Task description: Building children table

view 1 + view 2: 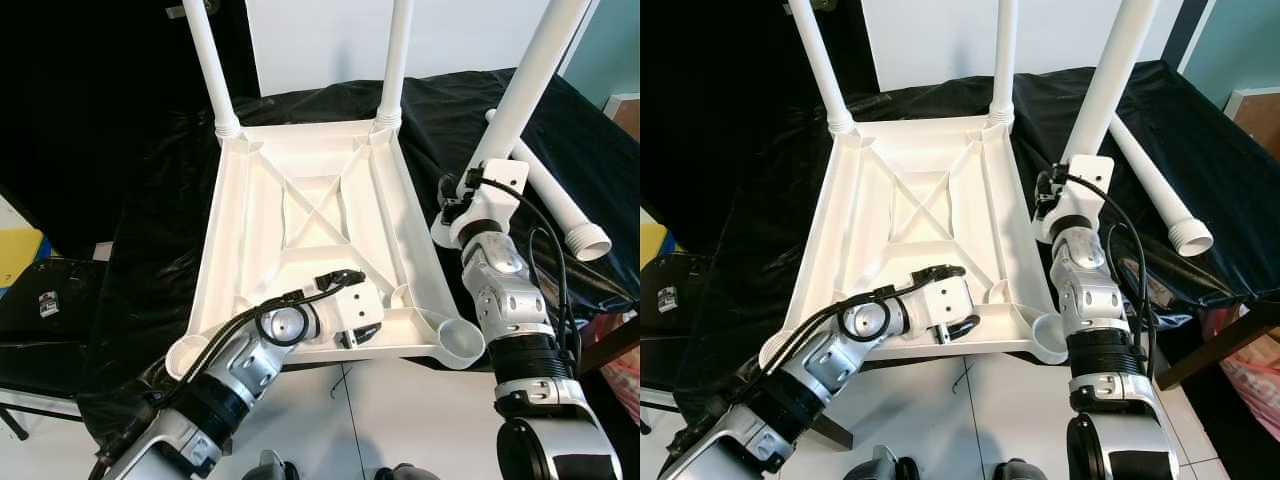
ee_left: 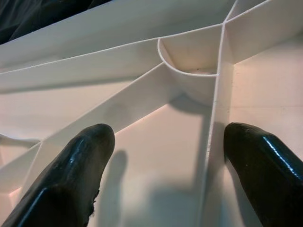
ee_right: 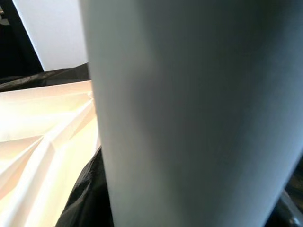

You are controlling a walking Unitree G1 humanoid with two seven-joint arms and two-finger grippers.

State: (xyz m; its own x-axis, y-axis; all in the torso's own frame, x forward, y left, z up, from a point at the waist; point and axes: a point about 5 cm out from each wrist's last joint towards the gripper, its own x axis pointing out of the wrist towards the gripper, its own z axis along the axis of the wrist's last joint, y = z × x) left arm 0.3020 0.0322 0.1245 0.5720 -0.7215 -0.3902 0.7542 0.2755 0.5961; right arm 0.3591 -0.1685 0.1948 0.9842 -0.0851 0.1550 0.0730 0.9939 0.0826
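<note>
The white moulded-plastic tabletop [image 1: 310, 220] lies upside down on a worktop draped in crinkled black sheeting [image 1: 150, 250], its ribbed underside crossed by an X brace; two smooth round legs [image 1: 212, 60] stand screwed into the far corner sockets. The left hand [image 1: 958, 325] rests inside the near rim with its glossy black fingers [image 2: 71, 175] spread apart astride a thin rib, an empty round socket [image 1: 458, 345] just beside it. The right hand [image 1: 462, 190] grips a third leg [image 1: 520, 80] held tilted upright beyond the tabletop's edge, a fourth leg [image 1: 560, 210] lying loose on the sheeting beside it.
</note>
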